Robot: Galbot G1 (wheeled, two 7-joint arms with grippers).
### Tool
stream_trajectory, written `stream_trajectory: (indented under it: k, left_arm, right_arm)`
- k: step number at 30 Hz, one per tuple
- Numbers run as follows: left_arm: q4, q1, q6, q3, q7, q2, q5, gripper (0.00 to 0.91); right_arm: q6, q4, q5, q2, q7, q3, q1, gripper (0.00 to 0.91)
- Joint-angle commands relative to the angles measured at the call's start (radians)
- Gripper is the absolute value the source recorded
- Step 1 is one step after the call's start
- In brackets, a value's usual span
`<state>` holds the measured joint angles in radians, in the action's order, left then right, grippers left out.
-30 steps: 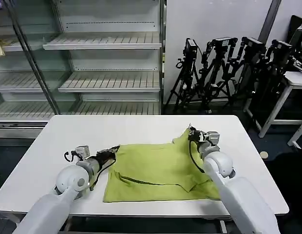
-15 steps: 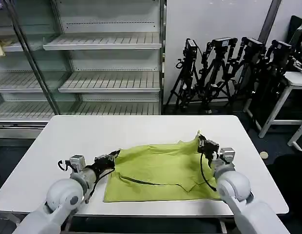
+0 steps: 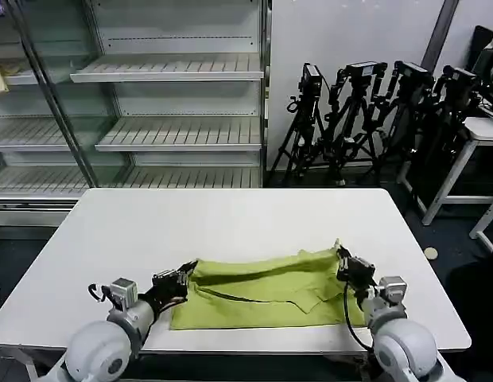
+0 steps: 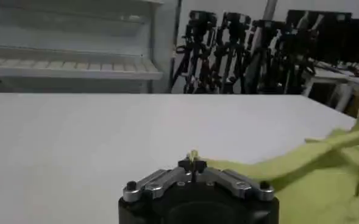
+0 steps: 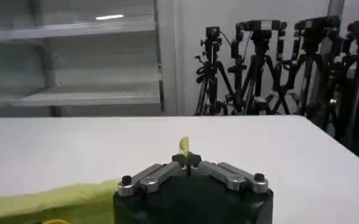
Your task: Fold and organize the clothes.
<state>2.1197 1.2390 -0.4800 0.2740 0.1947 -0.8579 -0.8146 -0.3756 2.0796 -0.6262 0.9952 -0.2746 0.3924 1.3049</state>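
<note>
Lime-green T-shirt [image 3: 266, 290]: lies on the white bench [image 3: 230, 223], near its front edge, partly folded into a low band.
Long axis: runs across the bench, from the robot's left to its right.
Left tool [image 3: 183, 275]: pressed together on the shirt's left far corner; a scrap of green cloth shows between its tips in the left wrist view [image 4: 193, 159].
Right tool [image 3: 343, 259]: pinching the shirt's right far corner, which stands up in a small peak.

T-shirt [image 4: 325, 176] cut off at edge
</note>
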Motion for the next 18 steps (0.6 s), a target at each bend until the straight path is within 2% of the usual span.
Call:
stream_trajectory:
  k: [1,11,12,13,14,18]
  left_arm:
    - [0.039,0.089,0.014,0.005,-0.019,0.008,0.11,0.01]
    - [0.007,0.097,0.011,0.012,-0.021,0.006,0.119,0.02]
    - [0.004,0.096,0.01,0.01,-0.023,0.005,0.121,0.312]
    - [0.001,0.094,0.009,0.008,-0.023,0.002,0.123,0.312]
    - [-0.001,0.091,-0.001,0.007,-0.023,0.0,0.123,0.907]
    - [-0.01,0.078,-0.011,0.006,-0.017,-0.009,0.12,0.907]
  right_arm:
    - [0.002,0.047,0.011,-0.003,0.003,0.041,0.112,0.0]
    - [-0.018,0.022,-0.019,0.008,-0.004,0.067,0.142,0.0]
    - [-0.027,0.017,-0.022,0.012,-0.01,0.065,0.138,0.736]
    - [-0.041,0.014,-0.024,0.016,-0.014,0.064,0.135,0.907]
    - [-0.051,0.014,-0.023,0.017,-0.016,0.062,0.134,0.907]
    - [-0.058,0.024,-0.016,0.026,-0.011,0.058,0.136,0.907]
